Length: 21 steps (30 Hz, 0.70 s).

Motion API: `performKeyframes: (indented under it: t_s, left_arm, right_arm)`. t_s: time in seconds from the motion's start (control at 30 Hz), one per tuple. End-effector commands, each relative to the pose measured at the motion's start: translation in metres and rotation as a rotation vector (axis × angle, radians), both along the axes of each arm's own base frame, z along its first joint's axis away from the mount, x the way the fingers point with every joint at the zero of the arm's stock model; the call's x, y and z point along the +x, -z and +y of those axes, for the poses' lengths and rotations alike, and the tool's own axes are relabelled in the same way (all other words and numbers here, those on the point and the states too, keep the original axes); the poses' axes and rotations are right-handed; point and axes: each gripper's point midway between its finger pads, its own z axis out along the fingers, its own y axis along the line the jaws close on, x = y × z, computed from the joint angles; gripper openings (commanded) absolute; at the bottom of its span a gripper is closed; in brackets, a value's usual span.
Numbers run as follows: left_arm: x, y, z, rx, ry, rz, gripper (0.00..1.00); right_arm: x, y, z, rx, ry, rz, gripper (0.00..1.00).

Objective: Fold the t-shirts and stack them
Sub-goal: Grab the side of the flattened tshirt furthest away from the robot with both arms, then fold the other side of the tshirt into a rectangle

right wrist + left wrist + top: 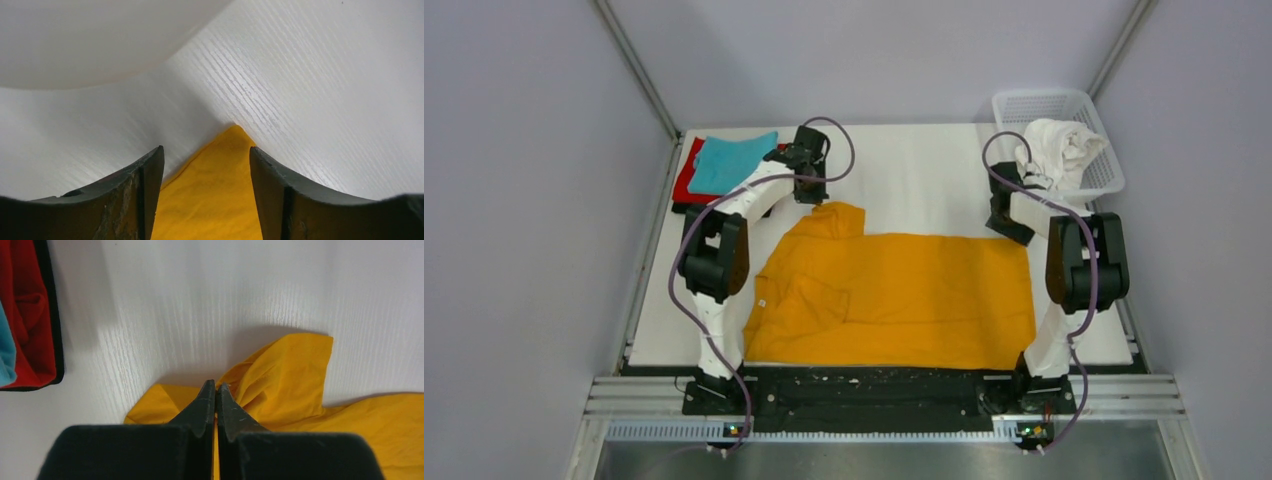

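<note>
Black t-shirt [54, 325] only thin edge under red t-shirt [686, 180]; teal t-shirt [729, 160] tops that stack at 10 o'clock. White t-shirt [1059, 150] bunched in basket [1044, 100] at 2 o'clock, shape unreadable. Five t-shirts, one basket, two end effectors. Orange t-shirt [904, 300] flat mid-surface [924, 170], long axis 9–3 o'clock, collar toward 9. Left end effector [216, 385] pinched tight on raised sleeve. Right end effector [205, 150] wide, straddling far hem corner.

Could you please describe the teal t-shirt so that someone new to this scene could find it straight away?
Start at the white table and go to its far left corner. A folded pile lies there; the teal t-shirt is its top layer, the only blue-green cloth, over the red t-shirt.
</note>
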Motion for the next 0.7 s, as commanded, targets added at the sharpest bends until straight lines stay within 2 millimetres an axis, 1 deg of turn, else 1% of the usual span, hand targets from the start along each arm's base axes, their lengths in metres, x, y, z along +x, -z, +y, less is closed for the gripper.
performKeyframes:
  t_s: [0.0, 0.07, 0.1, 0.2, 0.33, 0.43, 0.47, 0.57, 0.67]
  left_arm:
    - [0.002, -0.04, -0.006, -0.07, -0.004, -0.104, 0.0]
    - [0.0, -0.039, -0.004, -0.063, -0.011, -0.095, 0.0]
    - [-0.001, -0.04, -0.004, -0.065, -0.013, -0.093, 0.0]
    - [-0.004, -0.04, -0.004, -0.071, -0.013, -0.095, 0.0]
    - [-0.012, -0.032, -0.003, -0.077, -0.012, -0.074, 0.0]
    - [-0.015, -0.036, -0.005, -0.093, -0.006, -0.079, 0.0]
    - [-0.015, -0.04, -0.004, -0.096, -0.007, -0.089, 0.0]
    - [-0.017, -0.052, -0.005, -0.109, -0.005, -0.109, 0.0]
    - [-0.025, -0.064, -0.008, -0.138, 0.014, -0.123, 0.0]
  right_arm:
    - [-0.022, 0.003, -0.013, -0.044, 0.049, 0.028, 0.56]
    - [-0.027, 0.002, -0.016, -0.052, 0.061, 0.022, 0.42]
    - [-0.028, 0.001, -0.018, -0.056, 0.067, 0.013, 0.38]
    - [-0.03, 0.002, -0.021, -0.057, 0.08, 0.002, 0.3]
    - [-0.03, 0.005, -0.023, -0.056, 0.094, -0.022, 0.19]
    - [-0.024, 0.004, -0.02, -0.039, 0.09, -0.053, 0.06]
    - [-0.021, 0.002, -0.019, -0.037, 0.086, -0.067, 0.0]
    - [-0.009, -0.008, -0.016, -0.019, 0.061, -0.11, 0.0]
    - [-0.001, -0.024, -0.01, 0.008, 0.013, -0.164, 0.0]
